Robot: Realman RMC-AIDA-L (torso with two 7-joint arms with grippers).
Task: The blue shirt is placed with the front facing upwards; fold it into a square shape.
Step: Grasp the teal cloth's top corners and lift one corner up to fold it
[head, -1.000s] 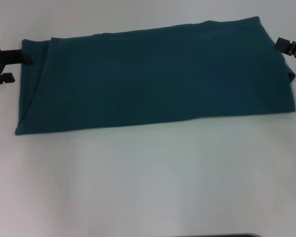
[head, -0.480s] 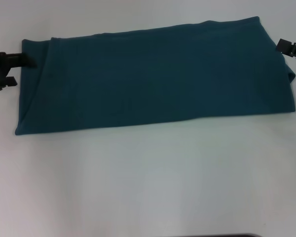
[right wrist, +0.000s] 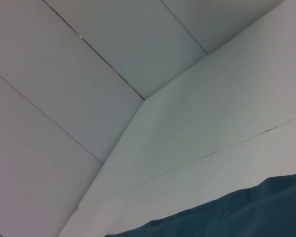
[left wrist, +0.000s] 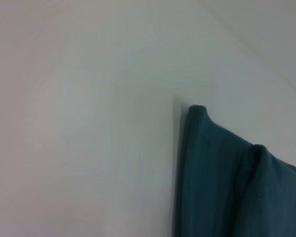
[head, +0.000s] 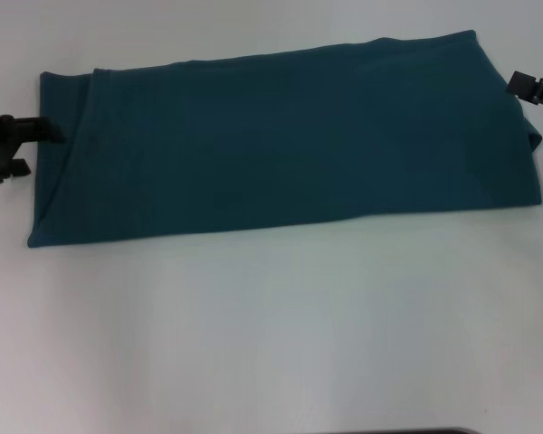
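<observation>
The shirt lies as a long folded band across the upper frame, the left gripper released at its left end and the right gripper, state unclear, at its right; next, probably, grasp one end and fold across.

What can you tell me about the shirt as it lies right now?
The shirt is a dark teal-blue, soft-looking knit, already folded into a long band lying flat on the white table, tilted so that its right end sits farther away. No lettering or neckline shows. At its left end a folded layer makes a slanting edge. The left pincer sits at that left end, one finger reaching onto the cloth; the right pincer is at the far right corner.
</observation>
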